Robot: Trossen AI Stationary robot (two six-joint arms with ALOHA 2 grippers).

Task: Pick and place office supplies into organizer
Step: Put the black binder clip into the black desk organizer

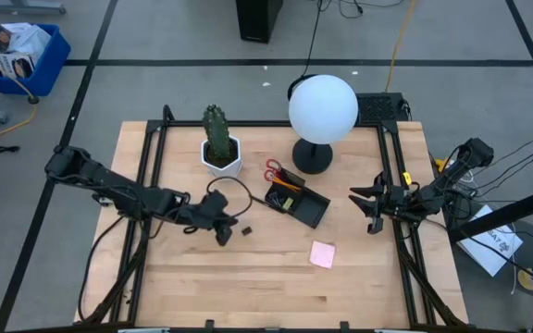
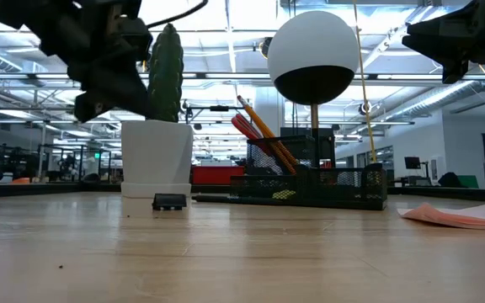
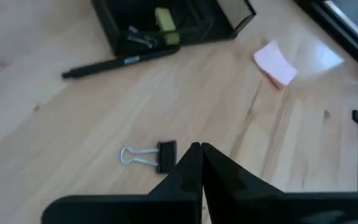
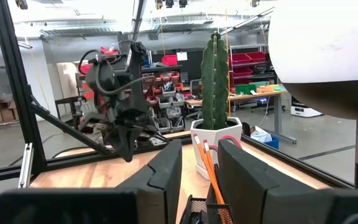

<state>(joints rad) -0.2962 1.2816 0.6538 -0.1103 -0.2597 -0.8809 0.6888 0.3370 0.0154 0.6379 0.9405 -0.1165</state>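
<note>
Left gripper (image 3: 201, 149) hovers pinched shut and empty just beside the binder clip (image 3: 149, 155), seemingly missing it, while the right gripper (image 1: 370, 205) waits half-open, empty, near the organizer (image 1: 297, 201).

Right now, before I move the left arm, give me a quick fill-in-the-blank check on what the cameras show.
1. The left end effector hangs above the table with its fingers ____.
2. The binder clip lies on the ____, outside the organizer.
3. The sticky-note pad is ____ in colour.
4. The scissors in the organizer have ____ handles.

Missing words: shut; table; pink; red
</note>
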